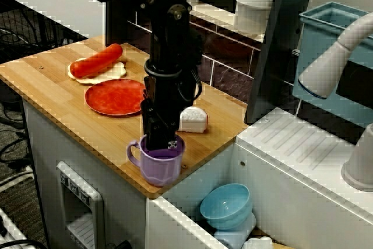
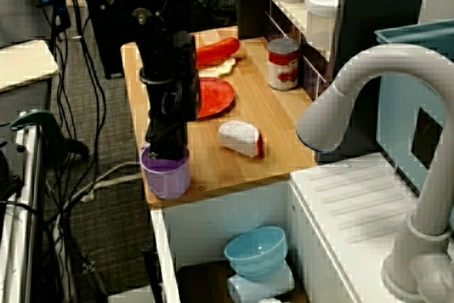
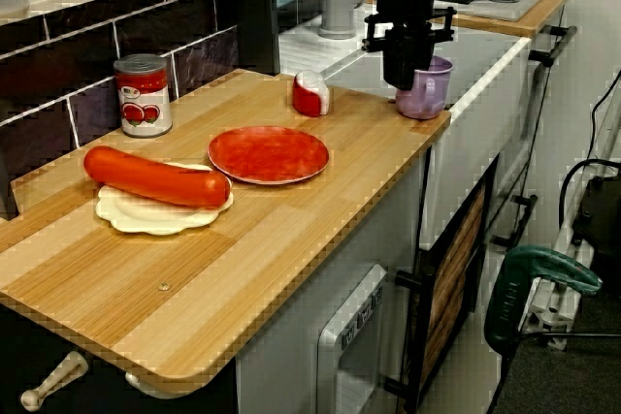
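At the front corner of the worktop point(image 1: 52, 94), right beside the white sink point(image 1: 291, 144), stands a purple mug point(image 1: 156, 167). It is upright and sits flat on the wood. Its handle points along the front edge, away from the sink.

A black pincer point(image 1: 158, 141) comes straight down from above, and its tips dip into the top of the mug. Its dark body hides the tips in all three views, so I cannot tell if they are apart, together or squeezing the rim.

Just behind the mug, toward the back edge, lies a white cheese wedge point(image 1: 194, 119) with a red side. It is near the mug but not touching it. Farther along, about in the middle of the worktop, is a flat red plate point(image 1: 115, 96). Past the plate, a long red sausage point(image 1: 98, 60) lies on a pale round of bread point(image 1: 108, 74).

Seen from the sink side, a tomato can point(image 2: 284, 63) stands at the back edge, by the dark tiled wall point(image 3: 204, 55). Down below the sink end of the worktop, a light blue bowl point(image 1: 226, 204) sits in an open space.
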### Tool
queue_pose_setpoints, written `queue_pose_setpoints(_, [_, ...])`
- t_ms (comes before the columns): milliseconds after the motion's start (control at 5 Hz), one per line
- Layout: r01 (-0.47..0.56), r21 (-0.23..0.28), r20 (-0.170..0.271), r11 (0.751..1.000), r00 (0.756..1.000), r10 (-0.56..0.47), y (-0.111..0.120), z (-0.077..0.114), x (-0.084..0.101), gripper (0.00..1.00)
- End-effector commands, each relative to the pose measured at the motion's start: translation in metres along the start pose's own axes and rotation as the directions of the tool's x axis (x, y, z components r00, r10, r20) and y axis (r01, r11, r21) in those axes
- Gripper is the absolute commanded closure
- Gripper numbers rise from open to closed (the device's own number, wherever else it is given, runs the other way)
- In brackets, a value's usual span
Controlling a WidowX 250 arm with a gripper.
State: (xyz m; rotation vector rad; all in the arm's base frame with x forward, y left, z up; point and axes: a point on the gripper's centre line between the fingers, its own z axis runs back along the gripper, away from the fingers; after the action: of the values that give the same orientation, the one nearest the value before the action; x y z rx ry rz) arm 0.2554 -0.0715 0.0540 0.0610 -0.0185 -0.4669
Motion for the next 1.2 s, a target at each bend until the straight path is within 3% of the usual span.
queue_pose_setpoints(0, [-0.057,-0.013,0.05,0.998,0.997,0.058,0.022,0.014,0.024,1.0])
queue_pose_setpoints(400, [-0.109,-0.019,0.055,0.994,0.992,0.11,0.04,0.015,0.047,1.0])
queue_pose_setpoints(800, [-0.098,-0.022,0.038,0.995,0.994,0.099,0.042,0.014,0.048,1.0])
queue_pose_setpoints(1000, [-0.098,-0.024,0.023,0.995,0.995,0.099,0.042,0.014,0.045,0.0])
